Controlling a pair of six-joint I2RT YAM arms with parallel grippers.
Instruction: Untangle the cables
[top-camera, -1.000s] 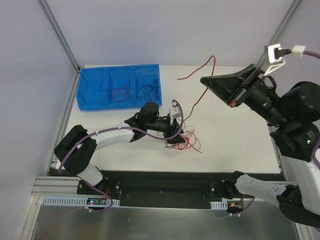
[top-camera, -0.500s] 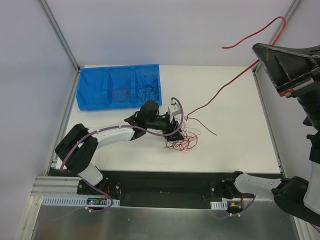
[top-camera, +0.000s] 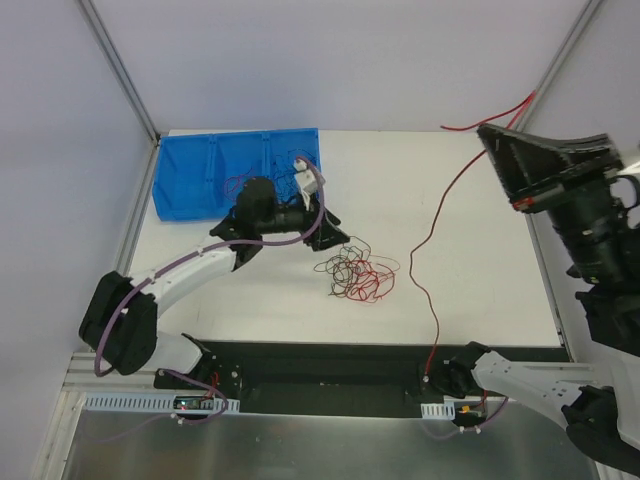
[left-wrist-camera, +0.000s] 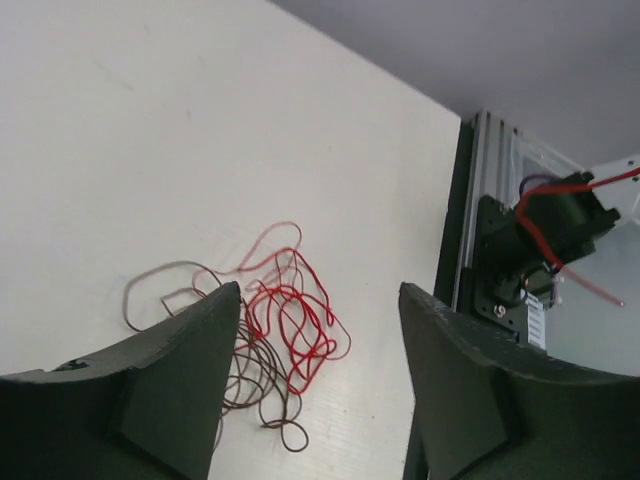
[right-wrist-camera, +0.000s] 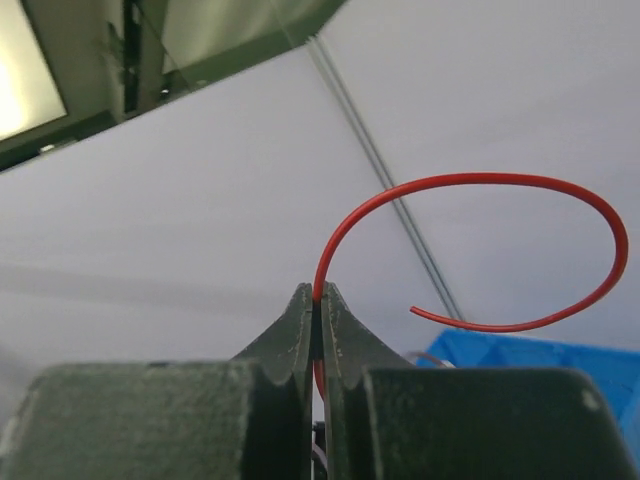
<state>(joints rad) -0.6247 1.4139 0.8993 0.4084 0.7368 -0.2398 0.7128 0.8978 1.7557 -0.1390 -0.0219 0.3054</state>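
Observation:
A loose tangle of thin red and dark cables (top-camera: 358, 272) lies on the white table (top-camera: 470, 290). My left gripper (top-camera: 332, 236) is open and empty, just up and left of the tangle and apart from it. In the left wrist view the tangle (left-wrist-camera: 280, 330) lies between and beyond the open fingers (left-wrist-camera: 190, 390). My right gripper (top-camera: 484, 132) is raised at the far right, shut on one long red cable (top-camera: 428, 250). That cable hangs down past the table's front edge, apart from the tangle. In the right wrist view the red cable (right-wrist-camera: 480, 180) curls out from the shut gripper (right-wrist-camera: 318, 296).
A blue divided bin (top-camera: 190, 165) stands at the back left, with red and black wires in its right compartments; its corner shows in the right wrist view (right-wrist-camera: 540, 360). Grey walls and frame posts surround the table. The right arm's base (left-wrist-camera: 530, 250) shows beyond the table edge.
The left gripper has drawn back up and left off the tangle. The right gripper has risen a little further, and the red cable is now free of the tangle and hanging.

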